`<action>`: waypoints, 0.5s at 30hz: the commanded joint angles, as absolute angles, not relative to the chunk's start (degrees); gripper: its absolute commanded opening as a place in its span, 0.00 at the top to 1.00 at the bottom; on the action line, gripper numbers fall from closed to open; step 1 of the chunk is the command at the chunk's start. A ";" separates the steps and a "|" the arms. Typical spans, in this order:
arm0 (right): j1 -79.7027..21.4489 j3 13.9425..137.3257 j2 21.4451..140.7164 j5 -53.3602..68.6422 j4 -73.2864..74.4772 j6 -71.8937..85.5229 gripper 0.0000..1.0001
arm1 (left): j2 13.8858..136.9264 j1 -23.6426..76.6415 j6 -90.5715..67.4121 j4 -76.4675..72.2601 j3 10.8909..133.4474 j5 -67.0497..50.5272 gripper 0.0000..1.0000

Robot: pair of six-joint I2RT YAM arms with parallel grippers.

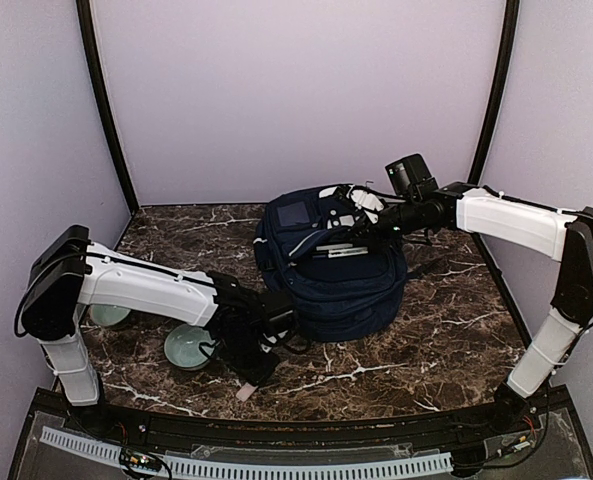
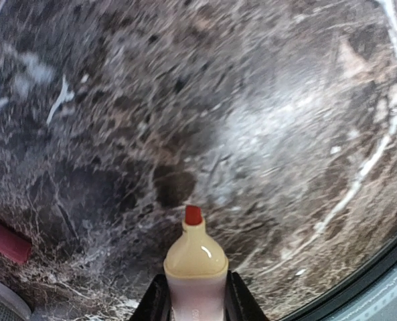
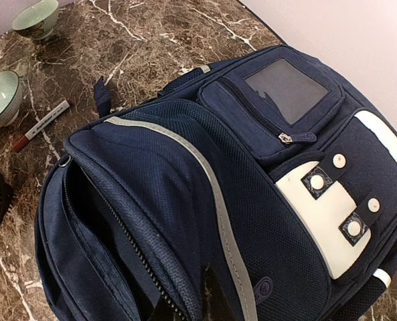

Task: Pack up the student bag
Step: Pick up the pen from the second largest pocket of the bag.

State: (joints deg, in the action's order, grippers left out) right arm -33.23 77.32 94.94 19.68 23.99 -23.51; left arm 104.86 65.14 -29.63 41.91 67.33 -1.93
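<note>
1. Top external view: a brown, white-veined marble-pattern table (image 1: pixel 436 330) carries everything. Its near edge is visible between the arm bases.
2. A large navy-blue fabric student bag (image 1: pixel 341 285) with grey stripe trim lies mid-table toward the back, with its main zip open. The interior is partly visible.
3. The right gripper (image 1: pixel 361 228) is closed on the bag's zip edge. In the right wrist view its fingertips (image 3: pixel 211 294) are mostly cut off.
4. The left gripper (image 2: pixel 197 294) clamps a cream-bodied, red-tipped highlighter pen (image 2: pixel 196 257). The lower barrel is visible between the fingers.
5. Two pale green ceramic bowls (image 1: pixel 189 347) sit left of the bag. The farther bowl (image 1: pixel 106 315) is mostly hidden under the left arm.
6. A white marker with a red cap (image 3: pixel 41 125) lies on the table between the bag and the bowls.
7. A red object (image 2: pixel 4 239) is cut off at the left wrist view's edge and cannot be identified.
</note>
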 commanded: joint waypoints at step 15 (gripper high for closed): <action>-33.83 77.65 92.03 21.79 20.84 -22.75 1.00 | 102.06 68.27 -7.63 33.57 83.12 9.13 1.00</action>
